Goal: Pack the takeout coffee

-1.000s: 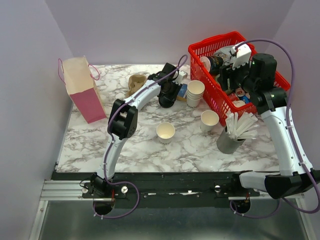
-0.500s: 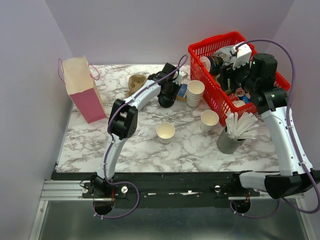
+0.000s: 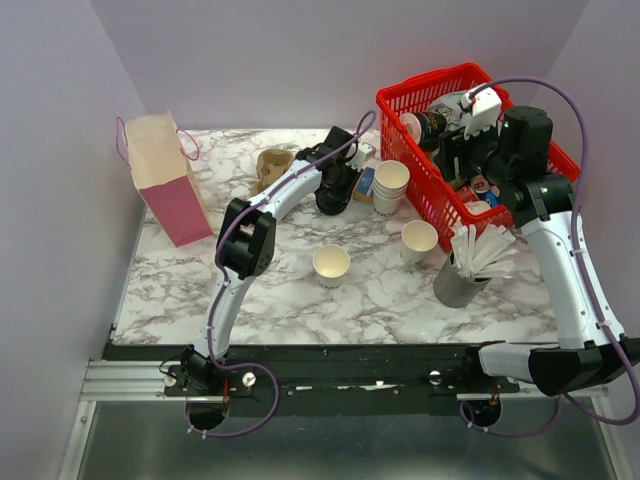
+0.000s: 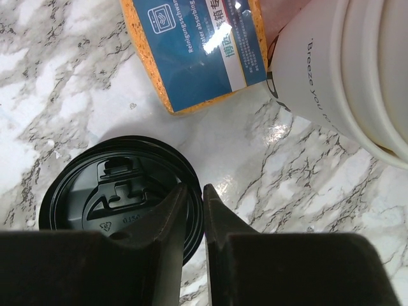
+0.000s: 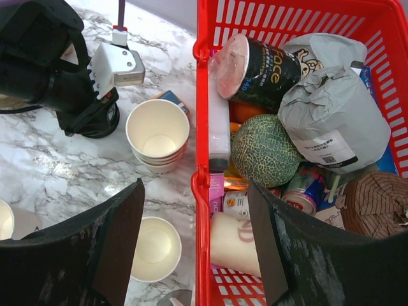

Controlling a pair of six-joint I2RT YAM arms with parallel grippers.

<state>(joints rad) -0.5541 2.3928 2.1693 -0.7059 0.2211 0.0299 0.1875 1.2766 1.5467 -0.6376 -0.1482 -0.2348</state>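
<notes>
Black lid lies flat, top face up; left gripper nearly closed at its rim, hold unclear.

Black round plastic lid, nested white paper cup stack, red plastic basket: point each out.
Black round plastic lid (image 4: 95,191): left wrist view, its embossed top.
Nested white paper cup stack (image 5: 157,145): right wrist view, inside the top cup.
Red plastic basket (image 5: 202,102): right wrist view, left wall.

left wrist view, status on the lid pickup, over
Left gripper pinching black lid rim. Right gripper open above red basket. Cup stack, sponge close by.
</notes>
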